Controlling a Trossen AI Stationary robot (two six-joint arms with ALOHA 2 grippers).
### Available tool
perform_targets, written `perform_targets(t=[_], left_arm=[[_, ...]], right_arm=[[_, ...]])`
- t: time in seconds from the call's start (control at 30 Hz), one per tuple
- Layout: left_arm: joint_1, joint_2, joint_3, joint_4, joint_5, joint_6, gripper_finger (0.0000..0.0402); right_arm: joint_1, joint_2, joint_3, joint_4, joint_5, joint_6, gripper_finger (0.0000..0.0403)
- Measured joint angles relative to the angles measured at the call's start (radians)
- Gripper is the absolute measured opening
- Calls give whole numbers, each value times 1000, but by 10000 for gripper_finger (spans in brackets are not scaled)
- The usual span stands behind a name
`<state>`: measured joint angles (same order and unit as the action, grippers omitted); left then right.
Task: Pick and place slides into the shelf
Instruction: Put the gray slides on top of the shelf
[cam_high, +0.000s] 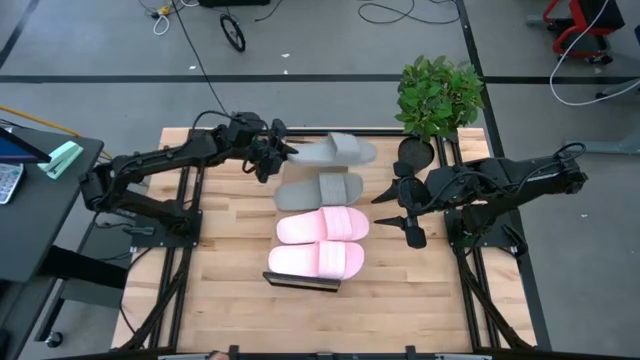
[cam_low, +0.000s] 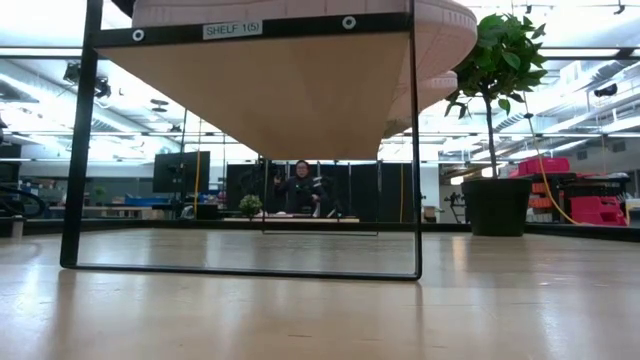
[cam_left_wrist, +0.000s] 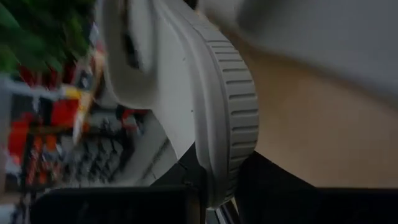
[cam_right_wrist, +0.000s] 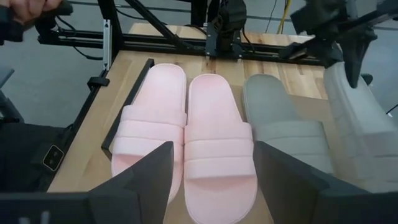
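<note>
Left gripper (cam_high: 276, 150) pinches the heel end of a grey slide (cam_high: 335, 151), which stretches away from its fingertips toward the potted plant (cam_high: 438, 95). In the left wrist view the ribbed edge of this sandal (cam_left_wrist: 217, 99) runs straight out from between the dark fingers (cam_left_wrist: 273, 186), tilted on its side. The slide sits at the far end of the row on the shelf (cam_high: 300, 282), whether resting or just lifted cannot be told.

Just beside the held sandal, on the near side of the gripper, lies the second grey slide (cam_high: 320, 190), then two pink slides (cam_high: 323, 226) side by side, the nearest one (cam_high: 316, 261) at the shelf's front edge. The low view shows the shelf's plank underside (cam_low: 270, 90) and thin black frame, with a pink sole overhanging the top.

Right gripper (cam_high: 408, 208) hovers with fingers spread wide, just beyond the toe ends of the grey and pink slides; its wrist view looks along the pink pair (cam_right_wrist: 186, 140) between its fingers (cam_right_wrist: 143, 180).
</note>
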<state>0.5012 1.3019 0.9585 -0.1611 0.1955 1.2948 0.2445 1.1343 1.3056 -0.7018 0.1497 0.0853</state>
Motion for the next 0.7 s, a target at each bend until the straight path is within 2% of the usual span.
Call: perform_targets(t=[0.17,0.7], left_arm=[[24,-2,0,-26,-31,0,52],[20,-65,-1,-110,-18,-22,52]], right_arm=[[0,0,0,3,0,1,226],[0,0,0,2,0,1,226]])
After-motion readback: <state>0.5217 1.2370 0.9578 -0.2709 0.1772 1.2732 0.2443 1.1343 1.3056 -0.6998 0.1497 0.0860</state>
